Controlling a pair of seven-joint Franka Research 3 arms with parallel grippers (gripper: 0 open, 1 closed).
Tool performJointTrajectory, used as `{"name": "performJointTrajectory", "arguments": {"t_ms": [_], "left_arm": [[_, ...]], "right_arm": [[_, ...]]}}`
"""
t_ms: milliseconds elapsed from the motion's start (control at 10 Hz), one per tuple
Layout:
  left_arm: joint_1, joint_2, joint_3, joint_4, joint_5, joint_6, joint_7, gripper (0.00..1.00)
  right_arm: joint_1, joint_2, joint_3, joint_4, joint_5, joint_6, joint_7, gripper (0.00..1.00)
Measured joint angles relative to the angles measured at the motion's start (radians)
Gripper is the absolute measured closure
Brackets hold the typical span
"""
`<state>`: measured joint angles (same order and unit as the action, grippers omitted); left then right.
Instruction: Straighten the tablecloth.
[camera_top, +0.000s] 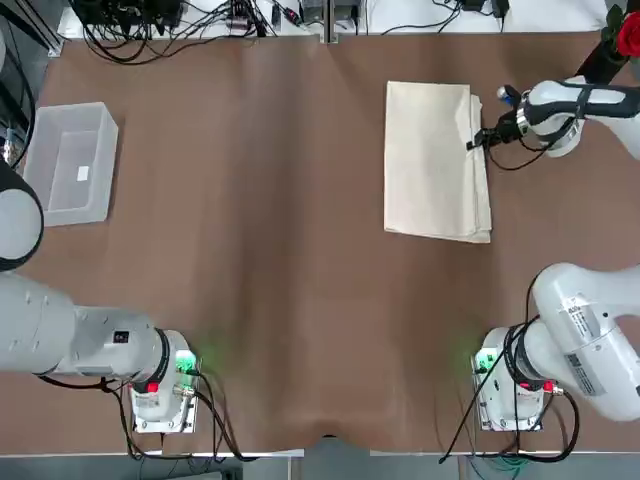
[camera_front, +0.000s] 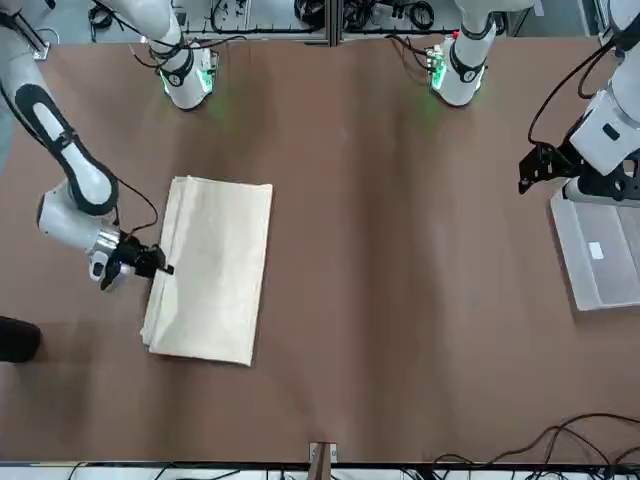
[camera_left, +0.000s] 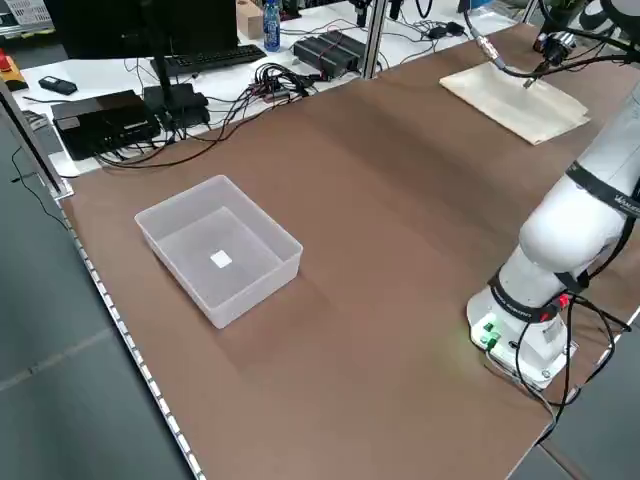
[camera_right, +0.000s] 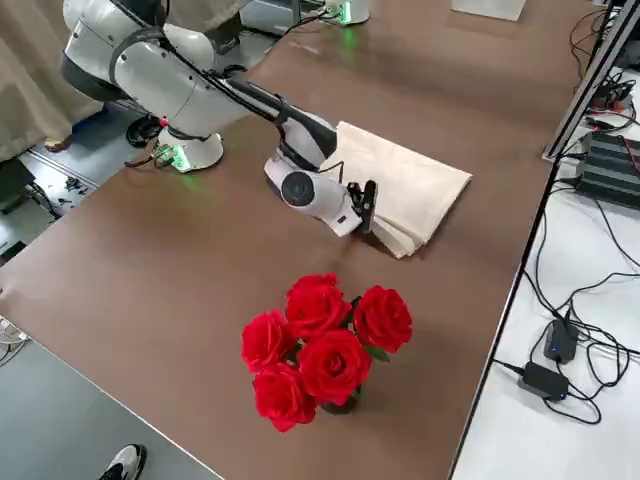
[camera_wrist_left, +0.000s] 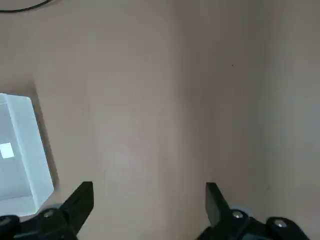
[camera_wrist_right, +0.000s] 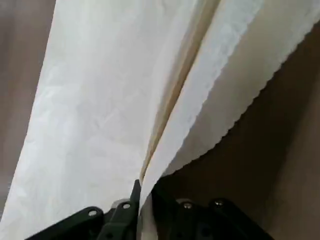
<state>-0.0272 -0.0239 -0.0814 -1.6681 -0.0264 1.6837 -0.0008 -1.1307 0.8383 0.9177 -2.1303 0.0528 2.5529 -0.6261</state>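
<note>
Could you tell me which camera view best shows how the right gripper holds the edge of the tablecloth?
The right wrist view: the right gripper is shut on a layer of the folded tablecloth, seen close. The top and front views show the gripper at the cloth's edge, but small; the right side view shows it side-on; the left side view only from afar.

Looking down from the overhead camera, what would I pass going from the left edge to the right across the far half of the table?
Clear plastic bin → bare brown table cover → folded cream tablecloth → the right arm's hand, pinching the cloth's right edge → red roses in the far corner.
</note>
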Motion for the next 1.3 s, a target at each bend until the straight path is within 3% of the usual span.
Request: {"name": "performJointTrajectory", "arguments": {"t_ms": [300,600,800,1000,1300], "left_arm": [[0.0,0.0,0.0,0.0,0.0,0.0,0.0,0.01],[0.0,0.0,0.0,0.0,0.0,0.001,0.0,0.01],[-0.001,0.0,0.0,0.0,0.0,0.001,0.0,0.01],[-0.002,0.0,-0.001,0.0,0.0,0.001,0.0,0.01],[-0.003,0.0,-0.003,0.0,0.0,0.001,-0.001,0.01]], "right_arm": [[0.003,-0.002,-0.015,0.068,-0.006,-0.066,-0.032,0.92],[0.026,-0.002,-0.084,0.139,-0.015,-0.164,-0.091,0.92],[0.027,-0.002,-0.113,0.146,-0.015,-0.172,-0.115,0.86],[0.031,-0.002,-0.116,0.158,-0.016,-0.175,-0.135,0.63],[0.034,-0.007,-0.112,0.195,-0.062,-0.189,-0.153,0.19]]}}
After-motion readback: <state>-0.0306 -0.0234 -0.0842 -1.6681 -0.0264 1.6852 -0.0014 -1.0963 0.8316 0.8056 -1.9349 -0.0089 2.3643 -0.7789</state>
